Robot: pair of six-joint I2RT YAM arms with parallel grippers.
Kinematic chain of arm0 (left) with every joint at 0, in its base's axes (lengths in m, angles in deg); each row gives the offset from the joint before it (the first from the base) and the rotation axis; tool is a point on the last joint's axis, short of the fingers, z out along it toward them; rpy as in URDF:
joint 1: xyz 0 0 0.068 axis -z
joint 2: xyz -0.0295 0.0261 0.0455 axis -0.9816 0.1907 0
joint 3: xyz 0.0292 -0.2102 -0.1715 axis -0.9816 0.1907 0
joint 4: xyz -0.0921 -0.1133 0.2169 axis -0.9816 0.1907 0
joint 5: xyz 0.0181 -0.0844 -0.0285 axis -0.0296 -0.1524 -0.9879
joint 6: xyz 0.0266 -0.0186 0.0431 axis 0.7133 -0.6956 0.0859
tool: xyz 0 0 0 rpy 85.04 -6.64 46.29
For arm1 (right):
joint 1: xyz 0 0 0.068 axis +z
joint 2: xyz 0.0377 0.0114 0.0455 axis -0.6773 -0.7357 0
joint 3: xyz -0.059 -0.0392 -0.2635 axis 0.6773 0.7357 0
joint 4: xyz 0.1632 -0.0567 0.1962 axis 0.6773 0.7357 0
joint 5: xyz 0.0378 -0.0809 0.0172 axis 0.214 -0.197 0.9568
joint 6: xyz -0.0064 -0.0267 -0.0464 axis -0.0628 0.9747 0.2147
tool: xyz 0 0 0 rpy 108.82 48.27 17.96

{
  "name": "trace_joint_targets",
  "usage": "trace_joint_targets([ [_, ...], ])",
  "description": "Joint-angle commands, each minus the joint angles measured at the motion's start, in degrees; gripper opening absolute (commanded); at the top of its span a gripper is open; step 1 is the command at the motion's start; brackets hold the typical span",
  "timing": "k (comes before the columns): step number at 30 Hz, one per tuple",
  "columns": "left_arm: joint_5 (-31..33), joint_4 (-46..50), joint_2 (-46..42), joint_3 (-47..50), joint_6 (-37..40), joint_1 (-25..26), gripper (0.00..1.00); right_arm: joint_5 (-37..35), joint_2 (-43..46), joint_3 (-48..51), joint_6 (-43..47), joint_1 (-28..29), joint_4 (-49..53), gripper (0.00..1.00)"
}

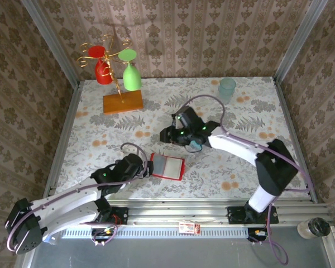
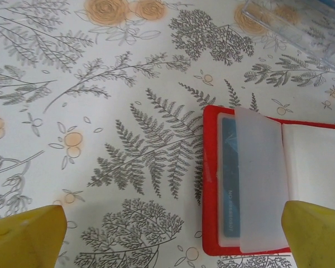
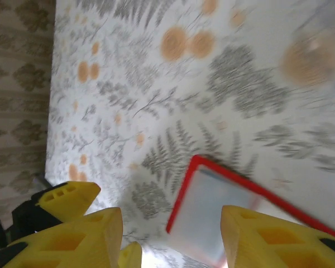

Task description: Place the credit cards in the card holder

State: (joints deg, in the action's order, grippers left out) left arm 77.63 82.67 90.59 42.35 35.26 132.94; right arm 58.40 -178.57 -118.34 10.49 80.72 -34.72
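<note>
Card holder [image 1: 168, 167] lies open and flat on the worktop [image 1: 95, 131], close to the near edge and about midway along it. Its long axis runs roughly parallel to that edge, slightly skewed, with the fold line pointing near-to-far and the clear sleeves up. Blue card [image 2: 230, 180] sits in the left-side sleeve, long axis along the fold, with a clear leaf lapping over its right part. Left hand [image 1: 149, 167] is spread wide and empty at the holder's left edge; right hand [image 3: 172, 237] hangs above and to the far side of the holder, fingers apart, nothing seen between them.
</note>
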Motion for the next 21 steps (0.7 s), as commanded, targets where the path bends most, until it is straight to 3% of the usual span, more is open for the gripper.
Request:
trace_joint_targets([
  [1,-1.8,-4.9,3.3,-2.2,2.2,-1.0,1.00,-9.7,3.0,-3.0,11.6,-2.5,19.7,0.49],
  [6,-3.2,-6.0,8.3,-4.9,4.2,-2.1,1.00,-16.2,2.4,-5.1,18.7,-4.3,26.3,0.45],
  [14,-5.8,-6.2,13.3,-7.2,6.9,-4.6,1.00,-25.5,-5.5,-11.8,26.2,-4.3,31.8,0.37],
  [21,-8.0,-8.8,16.5,-6.8,7.6,-5.9,1.00,-28.4,-9.6,-15.3,31.1,-4.5,34.1,0.35],
])
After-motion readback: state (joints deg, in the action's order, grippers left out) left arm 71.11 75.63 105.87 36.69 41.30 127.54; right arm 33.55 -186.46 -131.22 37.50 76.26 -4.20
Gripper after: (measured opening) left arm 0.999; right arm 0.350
